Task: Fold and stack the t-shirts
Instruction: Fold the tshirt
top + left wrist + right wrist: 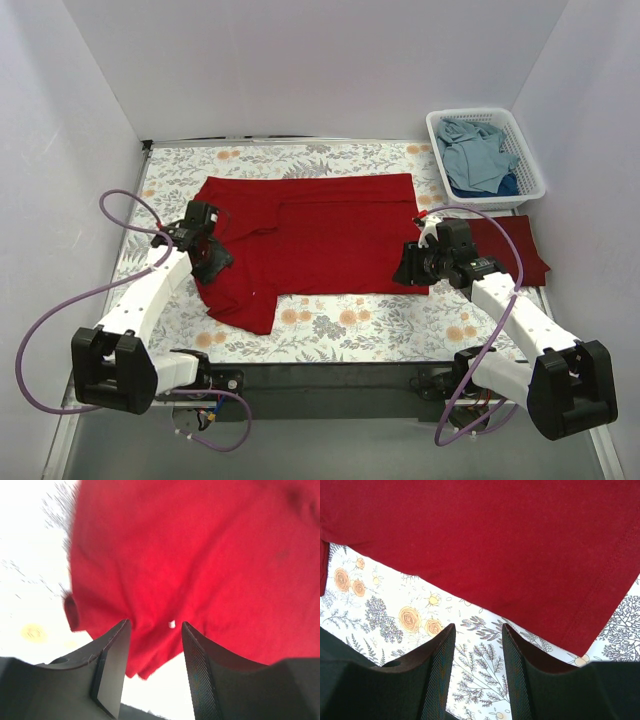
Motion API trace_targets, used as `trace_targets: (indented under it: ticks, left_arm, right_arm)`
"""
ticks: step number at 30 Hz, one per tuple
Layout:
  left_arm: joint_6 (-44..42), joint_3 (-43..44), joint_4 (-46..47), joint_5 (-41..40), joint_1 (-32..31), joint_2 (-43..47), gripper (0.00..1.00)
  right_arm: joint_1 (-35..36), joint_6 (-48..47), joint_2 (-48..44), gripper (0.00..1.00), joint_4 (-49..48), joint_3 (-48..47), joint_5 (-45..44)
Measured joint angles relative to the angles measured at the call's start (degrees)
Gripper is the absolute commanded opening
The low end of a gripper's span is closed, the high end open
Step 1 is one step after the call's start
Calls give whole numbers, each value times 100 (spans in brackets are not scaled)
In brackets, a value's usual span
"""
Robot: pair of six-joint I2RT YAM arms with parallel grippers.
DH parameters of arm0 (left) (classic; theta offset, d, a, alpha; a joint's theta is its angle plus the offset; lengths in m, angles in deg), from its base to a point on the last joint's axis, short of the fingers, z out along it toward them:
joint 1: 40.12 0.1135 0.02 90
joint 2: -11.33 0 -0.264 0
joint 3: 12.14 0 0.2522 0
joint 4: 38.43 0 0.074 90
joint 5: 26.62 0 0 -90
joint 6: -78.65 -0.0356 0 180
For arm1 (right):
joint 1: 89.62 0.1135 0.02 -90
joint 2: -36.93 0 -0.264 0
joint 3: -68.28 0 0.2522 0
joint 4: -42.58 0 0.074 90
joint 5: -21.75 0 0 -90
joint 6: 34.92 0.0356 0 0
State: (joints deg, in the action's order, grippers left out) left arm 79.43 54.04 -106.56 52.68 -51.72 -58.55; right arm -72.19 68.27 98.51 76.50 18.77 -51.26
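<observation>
Covering the middle of the flowered worktop (330, 325), the bright red t-shirt (320, 225) lies spread out, with its left part wrinkled and reaching toward the near edge. At the far right corner stands a white basket (536, 182) holding the dusty blue t-shirts (478, 150). Just near of it, the maroon t-shirt (518, 248) lies flat. The left end effector (152, 630) is over the red shirt's left side, fingers spread apart. The right end effector (477, 630) is also spread, holding nothing, beside the shirt's near right corner.
</observation>
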Motion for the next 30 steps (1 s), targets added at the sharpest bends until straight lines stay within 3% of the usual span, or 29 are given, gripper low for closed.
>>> trace_targets:
  ticks: [9,17,30]
  left_arm:
    - [-372,-256,262,-726,1099,-372,41]
    - [-601,-575,691,-761,1106,-1016,41]
    - [-813,-927,1309,-769,1106,-1235,38]
  right_arm:
    - [0,-11,-13,49,-11,2,28]
    - [0,-11,-114,49,35,168,26]
    - [0,-7,-122,49,190,278,-184]
